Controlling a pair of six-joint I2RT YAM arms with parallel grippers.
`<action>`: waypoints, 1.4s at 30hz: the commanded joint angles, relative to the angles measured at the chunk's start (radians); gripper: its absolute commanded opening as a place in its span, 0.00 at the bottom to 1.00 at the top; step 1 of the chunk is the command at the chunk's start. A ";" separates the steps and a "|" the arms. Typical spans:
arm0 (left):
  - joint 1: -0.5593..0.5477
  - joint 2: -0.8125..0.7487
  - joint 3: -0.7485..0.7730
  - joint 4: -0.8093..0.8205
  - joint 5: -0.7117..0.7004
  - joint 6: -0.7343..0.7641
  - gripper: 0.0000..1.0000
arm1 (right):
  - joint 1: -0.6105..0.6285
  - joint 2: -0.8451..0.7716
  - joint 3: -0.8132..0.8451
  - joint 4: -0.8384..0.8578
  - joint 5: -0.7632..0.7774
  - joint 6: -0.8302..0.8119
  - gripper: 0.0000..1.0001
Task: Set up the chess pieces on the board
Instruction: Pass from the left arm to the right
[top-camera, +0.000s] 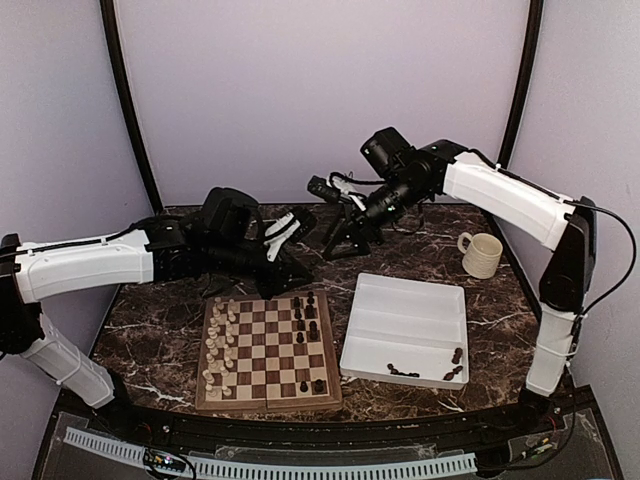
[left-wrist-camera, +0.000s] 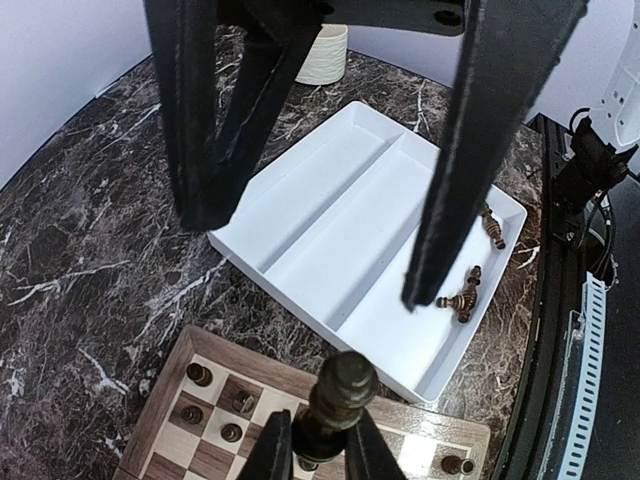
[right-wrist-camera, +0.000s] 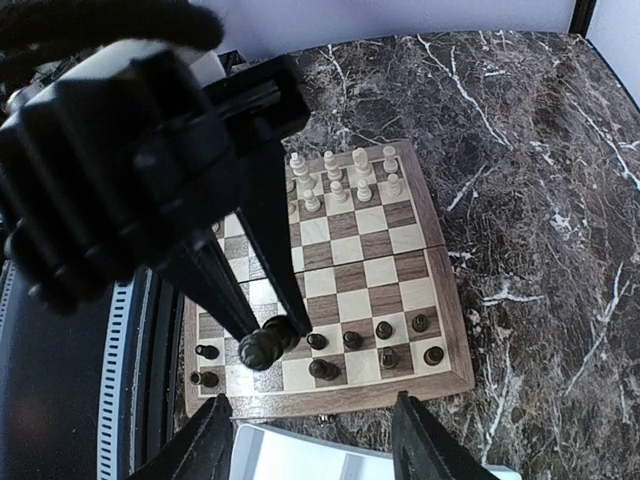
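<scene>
Two grippers meet over the table (top-camera: 160, 320) — board (top-camera: 268, 403) below left gripper (right-wrist-camera: 268, 335), white tray (top-camera: 405, 315) off to its right. Left one's clenched on a dark piece (left-wrist-camera: 341, 385) — upright, just ahead of right gripper (right-wrist-camera: 311, 398), whose fingers stand spread, released.

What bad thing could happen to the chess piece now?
The left pincer holds a dark piece above the board; it might slip out, or knock the dark pieces standing nearby when lowered. The open right pincer hangs close, so the two could bump.
</scene>
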 joint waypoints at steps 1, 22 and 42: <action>0.006 -0.041 -0.013 0.058 0.056 -0.016 0.17 | 0.003 0.025 0.055 0.040 -0.090 0.061 0.53; 0.006 -0.069 -0.026 0.090 0.059 -0.035 0.18 | 0.036 0.064 0.059 0.004 -0.161 0.057 0.27; 0.005 -0.138 -0.095 0.081 -0.063 -0.057 0.53 | 0.038 0.030 0.019 0.019 -0.042 0.014 0.00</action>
